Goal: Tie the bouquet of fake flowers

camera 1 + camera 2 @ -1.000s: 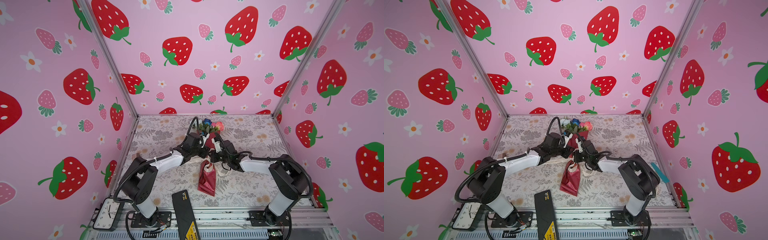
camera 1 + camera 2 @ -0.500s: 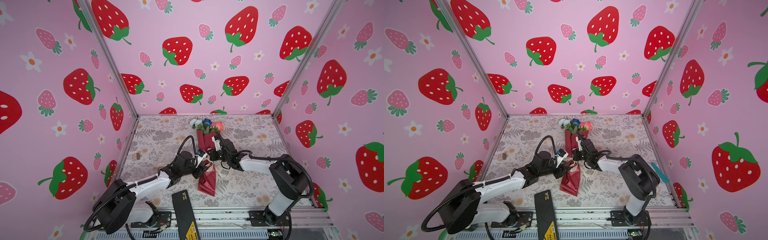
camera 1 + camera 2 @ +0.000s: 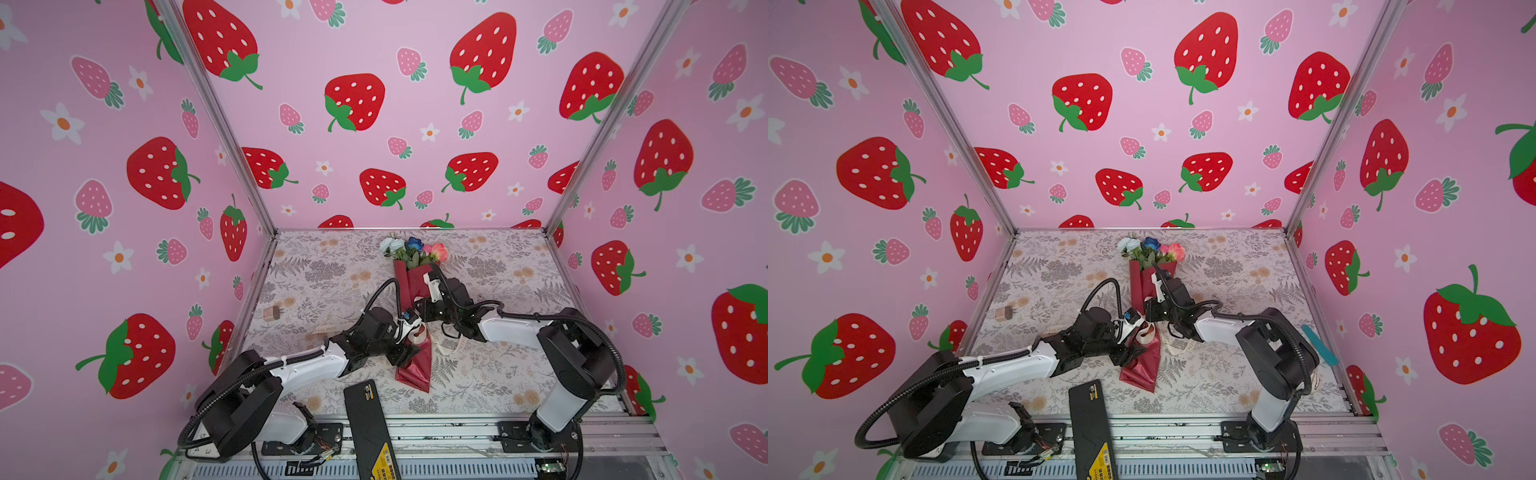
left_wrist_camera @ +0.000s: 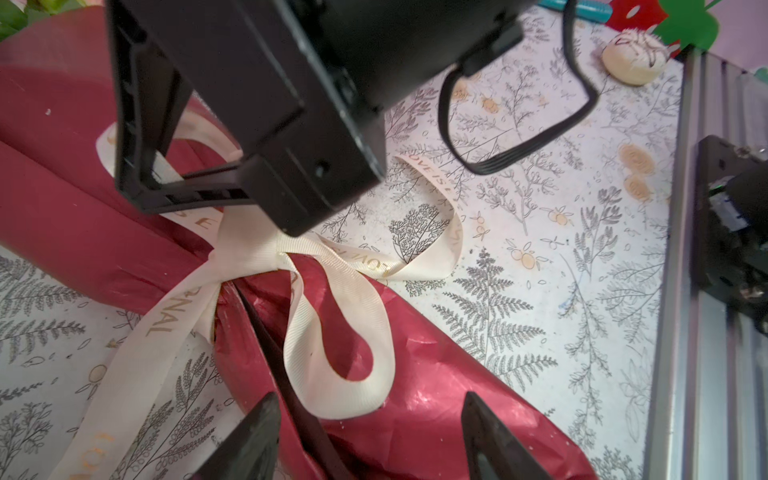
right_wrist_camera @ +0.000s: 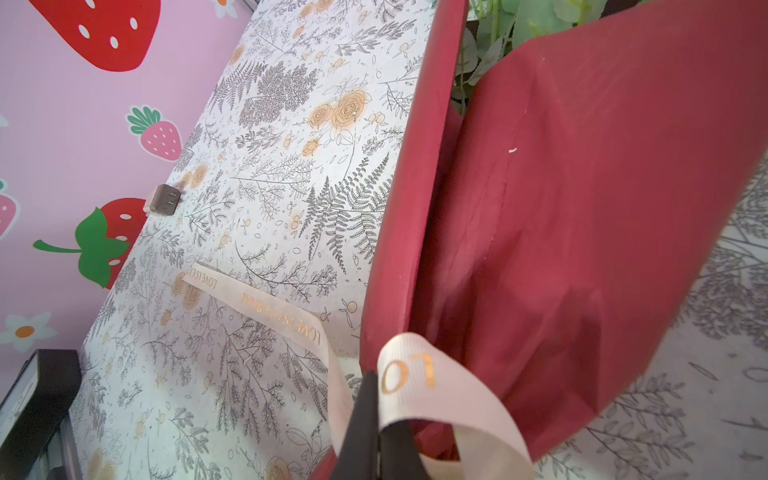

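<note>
Bouquet [image 3: 415, 368] lies flat mid-worktop [image 3: 511, 374], blooms toward the back wall. Cream ribbon [image 4: 249, 249] is knotted round its red wrap. Right pincer [image 5: 372, 399] clamped tight on one ribbon loop. Left pincer [image 4: 370, 399] spread wide over the wrap, by the other loop, gripping nothing.

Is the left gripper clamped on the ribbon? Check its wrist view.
No, the left gripper stands open, fingertips spread wide, not closed on the ribbon.

Pink strawberry-printed walls [image 3: 374, 50] and metal corner posts [image 3: 220, 124] enclose a tabletop [image 3: 498, 270] covered in grey fern-and-flower print.
</note>
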Robot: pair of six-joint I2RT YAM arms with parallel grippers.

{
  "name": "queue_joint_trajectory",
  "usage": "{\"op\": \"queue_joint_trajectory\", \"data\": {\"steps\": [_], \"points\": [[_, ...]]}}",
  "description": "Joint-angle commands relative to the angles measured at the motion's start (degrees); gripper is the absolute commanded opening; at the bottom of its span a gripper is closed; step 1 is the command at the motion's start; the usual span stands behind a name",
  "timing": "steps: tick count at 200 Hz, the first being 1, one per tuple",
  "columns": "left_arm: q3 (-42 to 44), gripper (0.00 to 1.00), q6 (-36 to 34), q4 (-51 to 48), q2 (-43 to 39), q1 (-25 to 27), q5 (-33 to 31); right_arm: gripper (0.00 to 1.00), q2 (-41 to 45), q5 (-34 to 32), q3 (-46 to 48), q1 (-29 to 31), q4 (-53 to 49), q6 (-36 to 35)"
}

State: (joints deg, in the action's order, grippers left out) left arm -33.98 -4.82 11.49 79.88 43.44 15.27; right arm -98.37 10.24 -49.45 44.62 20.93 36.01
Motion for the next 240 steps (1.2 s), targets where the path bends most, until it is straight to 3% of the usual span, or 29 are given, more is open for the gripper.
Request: {"op": "queue_joint_trajectory", "data": {"steps": [1, 30, 63, 82, 127, 240], "points": [[-3.6, 0.65, -0.9, -0.2, 1.9, 0.4, -0.8, 0.00, -0.7, 0.7, -1.1, 0.1, 0.4, 0.8], [-4.6, 0.50, 0.6, 0.8, 3.8, 0.5, -1.7, 0.00, -0.6, 0.9, -1.1, 0.1, 0.5, 0.8], [-4.6, 0.13, 1.8, 0.0, 3.3, 0.4, -4.9, 0.00, 0.1, 0.5, -0.7, 0.0, 0.2, 0.8], [-3.4, 0.01, 2.7, 0.0, 1.4, 0.0, -7.1, 0.00, 1.1, -0.5, 0.2, -0.1, -0.2, 0.8], [-2.8, 0.00, 4.7, -1.8, 0.1, -1.8, -9.8, 0.00, 4.3, -3.7, 3.1, -1.3, -1.2, 1.6], [-4.2, 0.00, 8.6, -3.6, 4.6, -5.0, -12.6, 0.00, 7.2, -2.6, 5.9, -6.6, -1.5, 1.7]]}}
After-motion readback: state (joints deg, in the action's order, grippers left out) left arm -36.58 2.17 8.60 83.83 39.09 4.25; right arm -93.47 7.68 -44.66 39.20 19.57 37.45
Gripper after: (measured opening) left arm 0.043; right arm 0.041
